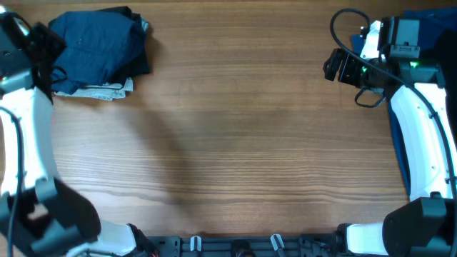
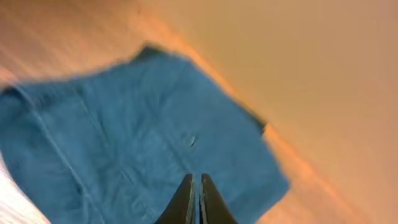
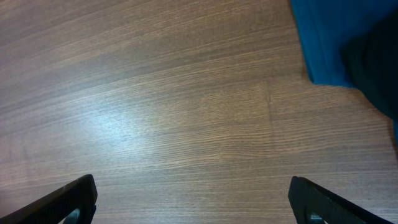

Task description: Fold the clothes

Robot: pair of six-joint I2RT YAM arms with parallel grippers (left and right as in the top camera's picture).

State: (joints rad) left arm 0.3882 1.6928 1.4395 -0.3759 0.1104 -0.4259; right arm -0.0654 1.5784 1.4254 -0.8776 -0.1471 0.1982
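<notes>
Entry: folded clothes point(image 1: 100, 50), navy uppermost, are stacked at the far left corner of the table point(image 1: 235, 143). Above them the left gripper point(image 2: 194, 200) is pinched together, holding nothing. The right gripper point(image 3: 194, 198) is spread wide and empty, near unfolded blue fabric point(image 3: 323, 43). Step judged: stack not finished. Next, the left gripper must work on the navy top garment.

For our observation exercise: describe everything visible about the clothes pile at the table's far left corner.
The clothes pile is a compact stack of soft fabric: a folded dark navy garment with visible seams on top, black cloth at its right edge, a light grey piece peeking out below. It lies on the wooden table. The left gripper, shut, points at the blue top layer; whether it touches is unclear.
</notes>
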